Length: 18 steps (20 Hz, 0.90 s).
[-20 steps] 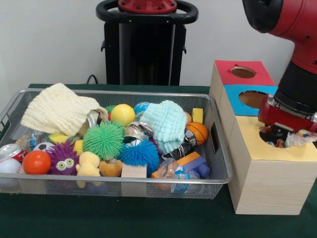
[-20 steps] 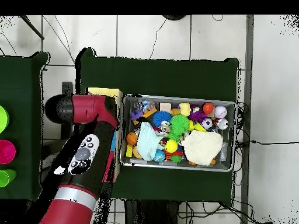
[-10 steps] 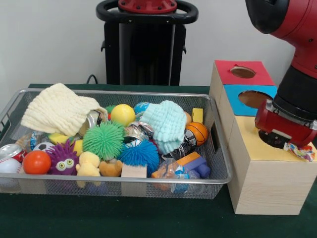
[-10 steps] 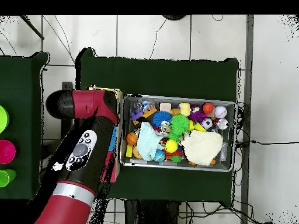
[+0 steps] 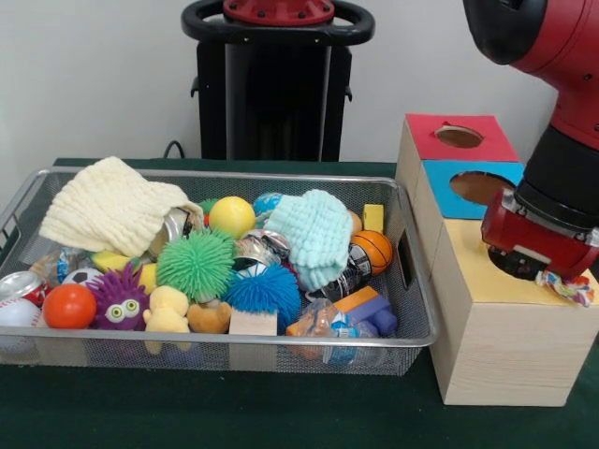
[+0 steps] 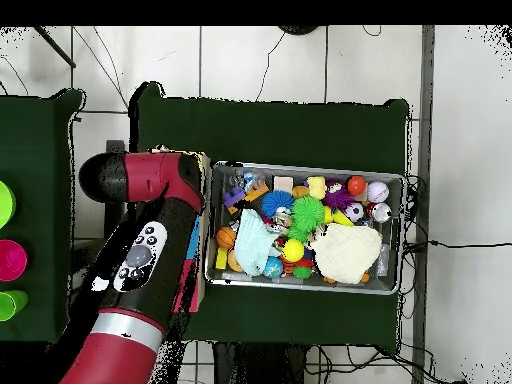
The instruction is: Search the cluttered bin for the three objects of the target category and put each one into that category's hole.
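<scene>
My gripper (image 5: 541,269) hangs low over the yellow box (image 5: 487,323), its tips hidden under the red wrist housing. A crinkly printed wrapper (image 5: 567,286) pokes out from below it on the right, just above the yellow top. The housing covers part of the yellow box's hole. The blue box (image 5: 440,173) and the red box (image 5: 426,126) behind it show their round holes. In the overhead view my arm (image 6: 140,255) covers the boxes, leaving a yellow corner (image 6: 180,157) showing. The wire bin (image 5: 281,342) holds several toys and clear packets (image 5: 328,323).
In the bin lie a cream cloth (image 5: 112,206), a pale blue cloth (image 5: 318,234), spiky green (image 5: 195,265) and blue (image 5: 264,292) balls, an orange ball (image 5: 68,306), a small basketball (image 5: 374,249) and a can (image 5: 19,283). Coloured cups (image 6: 8,258) stand on a side table.
A second ago the gripper sat down at the yellow hole with the wrapper beside it. It has since tilted and shifted forward, and the wrapper now hangs lower at its right. Nothing in the bin has moved.
</scene>
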### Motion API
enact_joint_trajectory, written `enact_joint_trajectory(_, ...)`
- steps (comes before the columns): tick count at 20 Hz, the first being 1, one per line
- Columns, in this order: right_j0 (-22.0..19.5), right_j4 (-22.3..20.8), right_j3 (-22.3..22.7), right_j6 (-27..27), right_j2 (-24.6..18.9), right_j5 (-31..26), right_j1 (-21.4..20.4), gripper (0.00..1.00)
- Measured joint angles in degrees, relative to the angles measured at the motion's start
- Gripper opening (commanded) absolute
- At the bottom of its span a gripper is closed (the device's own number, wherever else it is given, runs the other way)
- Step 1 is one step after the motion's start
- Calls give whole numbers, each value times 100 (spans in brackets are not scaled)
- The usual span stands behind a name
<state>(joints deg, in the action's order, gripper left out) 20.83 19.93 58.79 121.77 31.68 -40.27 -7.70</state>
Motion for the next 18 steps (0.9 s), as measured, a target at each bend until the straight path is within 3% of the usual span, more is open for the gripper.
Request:
enact_joint_trajectory(7, -169, 5, 199, 1, -276, 6, -190, 0)
enact_joint_trajectory(14, -539, 15, 747, 1, -818, -10, -725, 0)
enact_joint_trajectory(18, -685, 17, 845, 1, -1012, -203, -966, 0)
